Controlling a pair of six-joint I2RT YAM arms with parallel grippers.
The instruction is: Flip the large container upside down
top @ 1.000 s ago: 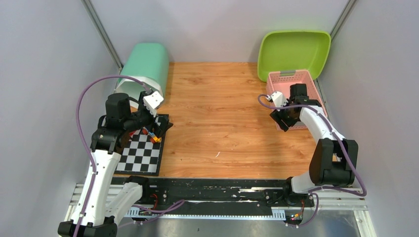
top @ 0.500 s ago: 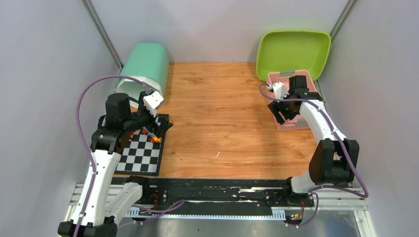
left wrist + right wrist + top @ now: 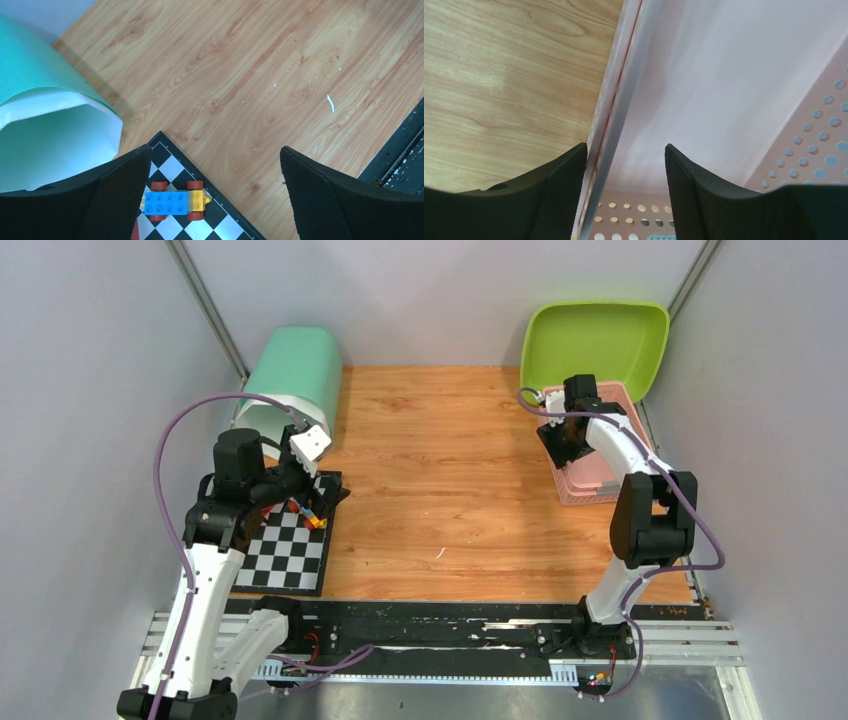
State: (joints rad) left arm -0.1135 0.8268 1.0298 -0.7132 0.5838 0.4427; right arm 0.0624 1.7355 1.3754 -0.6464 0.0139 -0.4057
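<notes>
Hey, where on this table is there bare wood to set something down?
The wooden table is barest down the middle, between the black-and-white checkered mat and the pink perforated plastic basket. Crowded: the left side with the mint green plastic bin, and the far right corner with the lime green plastic tub.

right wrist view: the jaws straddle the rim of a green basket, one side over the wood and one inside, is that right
No, the basket is pink, not green. The right wrist view shows the jaws straddling its rim, one side over the wood and one inside.
</notes>
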